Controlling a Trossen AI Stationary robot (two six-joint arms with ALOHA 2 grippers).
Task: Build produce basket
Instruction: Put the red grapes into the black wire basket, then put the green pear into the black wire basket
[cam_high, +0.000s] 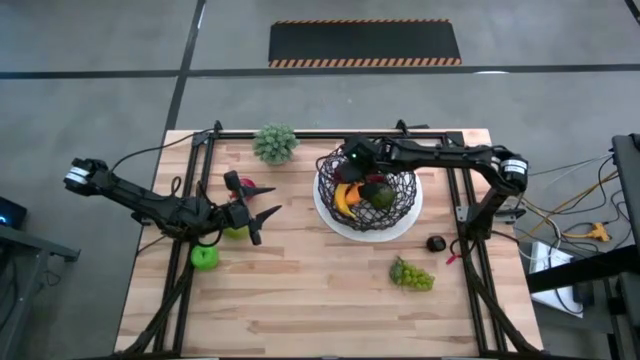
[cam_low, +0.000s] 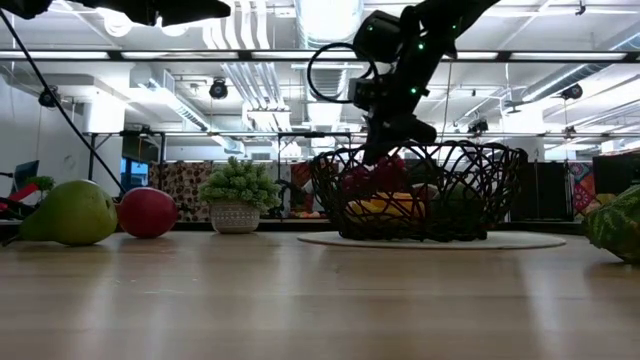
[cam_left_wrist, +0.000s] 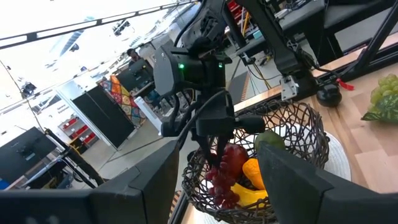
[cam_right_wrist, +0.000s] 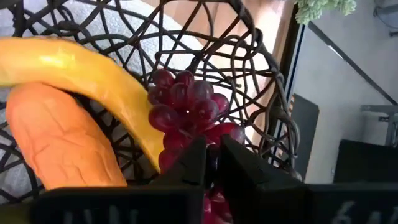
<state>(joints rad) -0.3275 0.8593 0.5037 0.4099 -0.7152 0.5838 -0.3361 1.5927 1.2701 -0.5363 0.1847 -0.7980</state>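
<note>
The basket (cam_high: 367, 188) is a black wire bowl on a white plate, just right of the table's middle, toward the far edge. In it lie a yellow banana (cam_right_wrist: 81, 74), an orange carrot (cam_right_wrist: 56, 143) and a dark green fruit (cam_high: 381, 194). My right gripper (cam_left_wrist: 216, 138) reaches down into the basket from the right, shut on a bunch of purple grapes (cam_left_wrist: 225, 171). My left gripper (cam_high: 258, 215) hovers open at the table's left with nothing between its fingers. A green apple (cam_high: 204, 257) and a yellow-green fruit (cam_high: 235, 232) sit near it. Green grapes (cam_high: 411, 274) lie near the basket's front. My right gripper pinches the upper end of the purple bunch (cam_right_wrist: 211, 146) between its two fingers, slanting down from above into the basket. The bunch hangs below the fingers (cam_left_wrist: 214, 127) inside the wire wall. Its grapes (cam_right_wrist: 186, 102) lie against the banana's side.
A small potted plant (cam_high: 275, 143) stands at the far edge, left of the basket. A red apple (cam_low: 147, 212) sits by a green fruit (cam_low: 70, 212) on the left. A small black knob (cam_high: 436, 243) lies right of the green grapes. Bare wood spreads across the near half (cam_high: 300, 300).
</note>
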